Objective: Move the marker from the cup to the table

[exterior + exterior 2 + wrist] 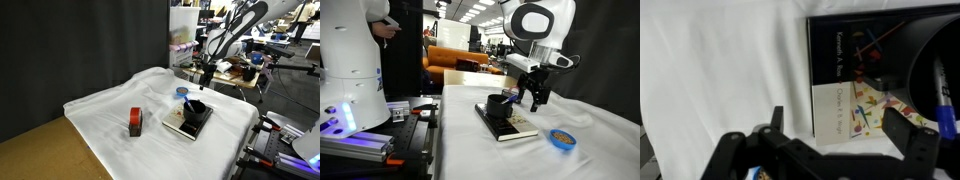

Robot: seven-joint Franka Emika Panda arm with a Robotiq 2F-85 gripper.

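One robot arm hangs over a cloth-draped table (110, 110), its gripper (205, 76) above a book (186, 124) and just beside the black cup (196, 106) standing on it. In the wrist view the fingers (902, 125) are spread wide, holding nothing. The marker (943, 92) is in the cup, at that view's right edge. A blue dish (182, 91) lies near the book's far side; a red object (135, 121) sits well to the left.

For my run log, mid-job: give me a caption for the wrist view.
Open gripper above a book on white cloth; blue marker in the black cup.
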